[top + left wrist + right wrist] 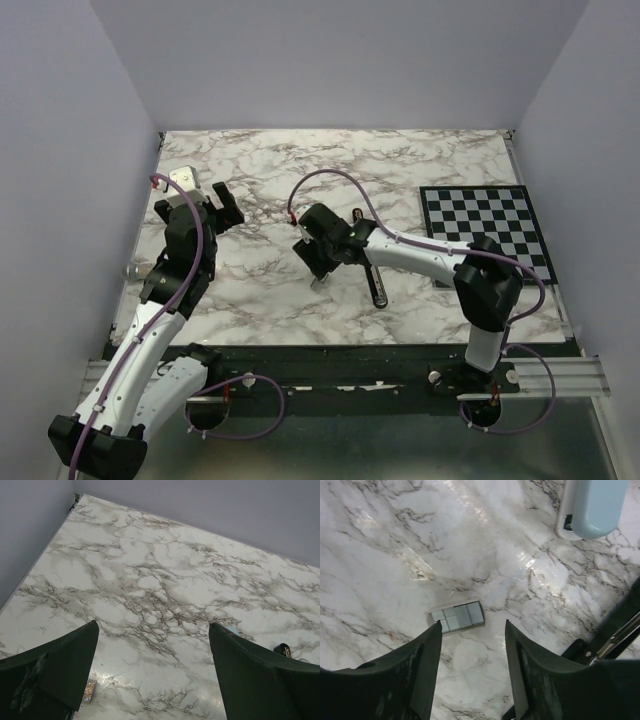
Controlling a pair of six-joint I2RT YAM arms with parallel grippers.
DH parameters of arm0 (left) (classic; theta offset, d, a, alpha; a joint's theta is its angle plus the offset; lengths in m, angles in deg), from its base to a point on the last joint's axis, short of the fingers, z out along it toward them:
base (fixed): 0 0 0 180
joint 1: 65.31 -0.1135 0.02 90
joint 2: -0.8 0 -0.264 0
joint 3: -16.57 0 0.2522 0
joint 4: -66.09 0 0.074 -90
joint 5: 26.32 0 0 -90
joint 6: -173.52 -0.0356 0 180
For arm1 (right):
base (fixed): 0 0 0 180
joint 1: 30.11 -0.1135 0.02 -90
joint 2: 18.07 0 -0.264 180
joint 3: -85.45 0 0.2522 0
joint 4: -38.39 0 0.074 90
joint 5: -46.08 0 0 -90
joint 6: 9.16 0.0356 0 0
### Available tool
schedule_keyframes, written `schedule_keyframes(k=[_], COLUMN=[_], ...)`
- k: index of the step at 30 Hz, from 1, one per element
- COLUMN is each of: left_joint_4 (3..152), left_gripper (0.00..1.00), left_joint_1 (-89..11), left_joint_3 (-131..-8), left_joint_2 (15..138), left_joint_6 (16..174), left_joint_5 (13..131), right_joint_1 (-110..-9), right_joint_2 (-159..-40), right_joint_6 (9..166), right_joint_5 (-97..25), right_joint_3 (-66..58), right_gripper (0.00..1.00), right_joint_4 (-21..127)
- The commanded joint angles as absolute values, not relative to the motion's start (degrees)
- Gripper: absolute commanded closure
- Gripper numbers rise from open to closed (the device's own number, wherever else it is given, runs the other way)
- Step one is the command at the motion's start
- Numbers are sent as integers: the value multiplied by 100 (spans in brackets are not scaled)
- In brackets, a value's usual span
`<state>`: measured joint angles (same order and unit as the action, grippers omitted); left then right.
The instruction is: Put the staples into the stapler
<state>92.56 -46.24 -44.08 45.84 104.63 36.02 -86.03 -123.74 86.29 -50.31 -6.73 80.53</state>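
The right pincer (473, 630) is seen with its jaws apart and nothing clamped between them; it is held low over the counter (400, 170), tips pointed down. The staples (457, 616) are found lying flat on the counter just ahead of the tips. They are a small grey block set at a slight slant, nearer the finger seen on the left in the wrist view and almost touching its tip. No contact between staples and fingers can be made out.

The stapler (619, 630) is seen just beside the same pincer, past the finger on the right in the wrist view. Only a black part with a silvery strip along it is shown there, so whether it is open or closed cannot be told. In the top view it is laid lengthwise on the counter, close by the right pincer.

A blue object (592, 505) is seen farther ahead of the right pincer and off to the right. A checkerboard (487, 230) is laid flat well off to that pincer's right.

The left pincer (153, 630) is held with jaws wide apart, well apart from the staples and stapler, with only bare counter between its fingers.
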Motion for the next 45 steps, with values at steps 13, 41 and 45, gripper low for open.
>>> schedule_keyframes(k=[13,41,45], left_joint_4=[9163,9163,9154], left_gripper=[1,1,1], left_joint_1=[-4676,-4694,-4694], left_joint_3=[-4395,-4404,-4404], left_joint_2=[4659,4738,4747], left_joint_6=[10453,10479,10488], left_joint_5=[3819,3994,4003], right_joint_1=[-8478,-8530,-8618], right_joint_2=[-13031,-13057,-13163], right_joint_6=[8154,8137,8137], right_joint_5=[-4270,-3881,-4249], right_joint_3=[-698,-715,-785], right_gripper=[62,67,67], right_joint_4=[7957,8115,8211])
